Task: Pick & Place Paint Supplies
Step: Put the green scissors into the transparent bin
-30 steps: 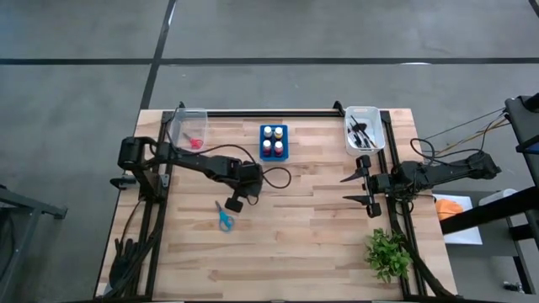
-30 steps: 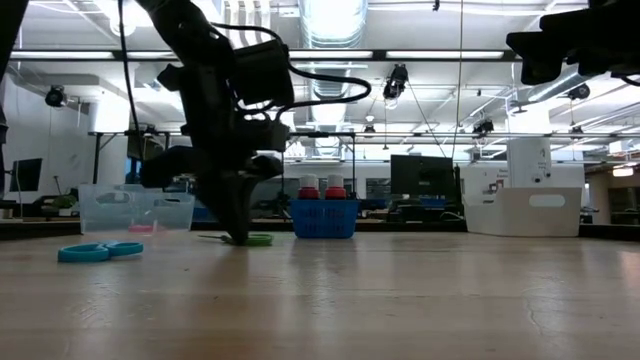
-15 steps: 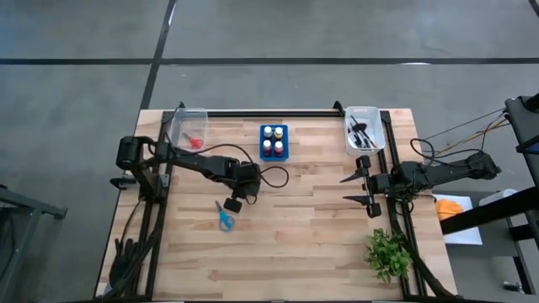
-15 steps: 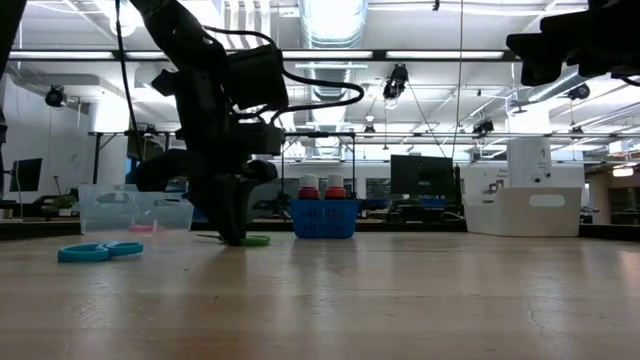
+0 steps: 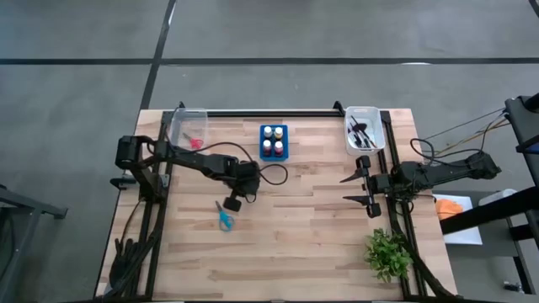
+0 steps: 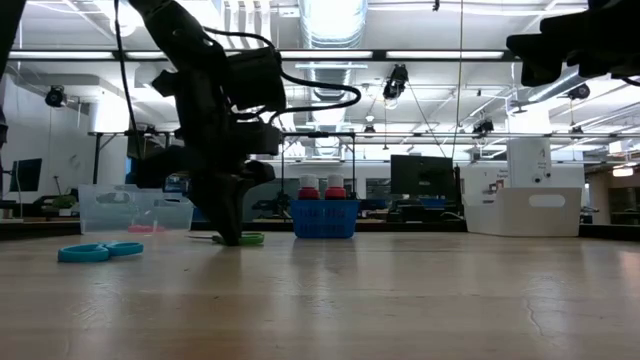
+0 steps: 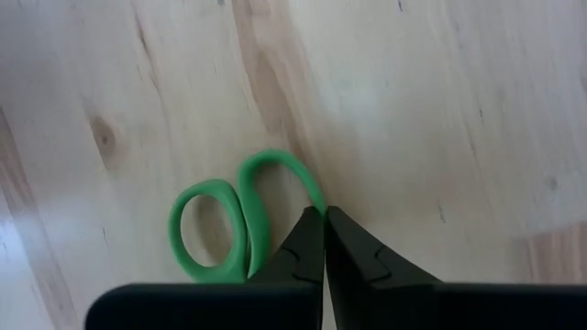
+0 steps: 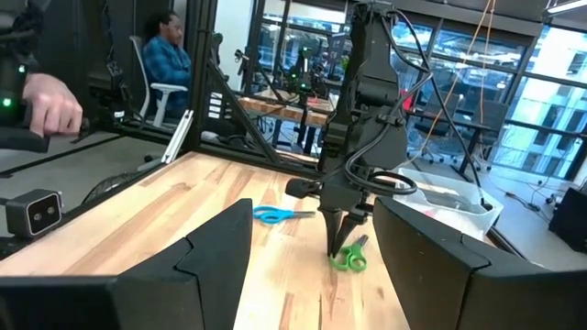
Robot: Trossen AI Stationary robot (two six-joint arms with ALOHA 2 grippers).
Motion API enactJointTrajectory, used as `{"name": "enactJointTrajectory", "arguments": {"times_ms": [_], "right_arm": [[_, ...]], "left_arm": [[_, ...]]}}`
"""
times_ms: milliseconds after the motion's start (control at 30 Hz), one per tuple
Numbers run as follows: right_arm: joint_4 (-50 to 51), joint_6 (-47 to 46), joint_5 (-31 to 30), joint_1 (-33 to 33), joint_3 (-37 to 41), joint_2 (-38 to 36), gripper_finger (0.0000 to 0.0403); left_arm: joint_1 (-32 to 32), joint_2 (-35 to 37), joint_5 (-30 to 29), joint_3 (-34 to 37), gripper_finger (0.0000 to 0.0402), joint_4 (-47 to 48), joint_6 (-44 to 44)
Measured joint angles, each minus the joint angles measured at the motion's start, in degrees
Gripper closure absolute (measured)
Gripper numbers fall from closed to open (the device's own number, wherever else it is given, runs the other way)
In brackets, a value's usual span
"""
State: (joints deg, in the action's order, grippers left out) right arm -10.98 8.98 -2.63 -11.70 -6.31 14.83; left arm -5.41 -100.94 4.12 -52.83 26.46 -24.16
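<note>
On counter (image 5: 303, 236), mid-left: left pincer (image 7: 324, 220), fingertips pressed together against the green-handled scissors (image 7: 229, 220), nothing visibly lifted. Blue-handled scissors (image 5: 224, 217) flat, just nearer the front edge. Right pincer (image 5: 360, 188), fingers spread wide, empty, by the counter's right edge.

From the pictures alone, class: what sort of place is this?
Probably a robotics lab or workshop: monitors on benches behind the wooden table, ceiling strip lights, and a seated person at a workstation.
</note>
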Motion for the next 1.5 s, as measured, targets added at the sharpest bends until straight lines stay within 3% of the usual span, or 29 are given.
{"name": "enactJointTrajectory", "arguments": {"times_ms": [433, 833, 1267, 1500], "right_arm": [[0.18, -0.03, 0.0, -0.02, 0.0, -0.04, 0.0177], [0.31, -0.05, -0.01, -0.02, 0.0, 0.0, 0.0177], [0.29, -0.37, 0.0, -0.02, 0.0, 0.0, 0.0177], [0.29, -0.25, -0.01, -0.02, 0.0, 0.0, 0.0177]], "left_arm": [[0.06, 6.79, -3.21, 0.93, 0.0401, 2.76, 0.6], [-0.06, 9.98, -12.48, 0.9, 0.0401, 2.24, 2.1], [-0.07, 11.09, -3.07, 4.64, 0.0401, -1.46, 1.48], [-0.07, 11.05, -2.58, 9.69, 0.0401, -8.56, -1.33]]}}
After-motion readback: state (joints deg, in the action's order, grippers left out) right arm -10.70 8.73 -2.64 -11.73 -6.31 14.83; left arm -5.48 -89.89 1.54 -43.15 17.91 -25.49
